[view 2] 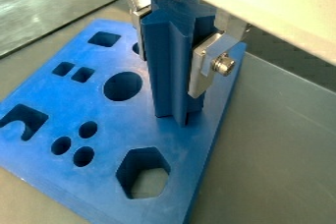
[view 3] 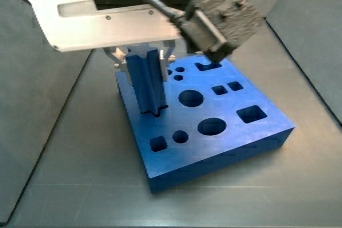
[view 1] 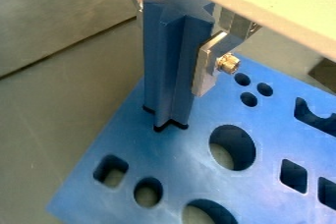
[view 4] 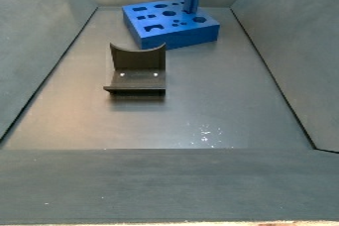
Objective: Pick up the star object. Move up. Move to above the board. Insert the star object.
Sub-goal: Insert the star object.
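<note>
Matt blue plastic star object (view 1: 168, 66), matching matt board (view 2: 92, 140), claw (view 2: 168, 22) fingers (view 2: 207, 66) of brushed silver metal, over the board, dull grey floor (view 4: 172, 121)

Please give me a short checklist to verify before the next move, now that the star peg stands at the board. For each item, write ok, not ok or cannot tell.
1. Gripper shut on the star object, silver fingers on both its sides: ok.
2. Star object upright, not tilted: not ok, it leans slightly.
3. Lower end of the peg inside its hole in the board: ok; a wrist view shows it entering.
4. Peg fully seated at the bottom: cannot tell, the depth is hidden.
5. Fixture apart from the board: ok.
</note>
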### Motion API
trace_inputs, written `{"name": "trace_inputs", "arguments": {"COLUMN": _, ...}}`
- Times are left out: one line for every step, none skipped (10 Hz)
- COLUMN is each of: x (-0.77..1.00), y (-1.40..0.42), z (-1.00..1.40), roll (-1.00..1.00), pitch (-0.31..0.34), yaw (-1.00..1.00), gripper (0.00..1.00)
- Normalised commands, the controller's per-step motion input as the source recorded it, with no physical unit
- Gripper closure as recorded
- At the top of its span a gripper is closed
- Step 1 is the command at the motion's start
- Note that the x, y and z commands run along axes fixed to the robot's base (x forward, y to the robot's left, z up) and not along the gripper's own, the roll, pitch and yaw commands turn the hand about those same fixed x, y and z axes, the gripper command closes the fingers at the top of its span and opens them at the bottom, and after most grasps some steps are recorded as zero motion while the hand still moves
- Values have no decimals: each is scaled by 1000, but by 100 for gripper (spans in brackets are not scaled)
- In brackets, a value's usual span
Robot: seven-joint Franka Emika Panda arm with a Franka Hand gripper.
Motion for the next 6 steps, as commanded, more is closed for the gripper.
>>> {"name": "trace_inputs", "arguments": {"x": 0, "y": 0, "z": -46, "roll": 0, "pitch": 0, "yaw": 0, "gripper": 100}}
{"name": "trace_inputs", "arguments": {"x": 0, "y": 0, "z": -820, "roll": 286, "pitch": -286, "yaw": 317, "gripper": 100}}
{"name": "trace_inputs", "arguments": {"x": 0, "y": 0, "z": -826, "roll": 266, "pitch": -303, "yaw": 406, "gripper": 100}}
{"name": "trace_inputs", "arguments": {"x": 0, "y": 0, "z": -703, "roll": 271, "pitch": -303, "yaw": 223, "gripper": 100}}
{"name": "trace_inputs", "arguments": {"x": 0, "y": 0, "z": -723, "roll": 417, "pitch": -294, "yaw": 180, "gripper": 100}}
{"name": "trace_inputs", "arguments": {"x": 117, "y": -57, "z": -749, "roll": 397, "pitch": -280, "yaw": 63, "gripper": 100}}
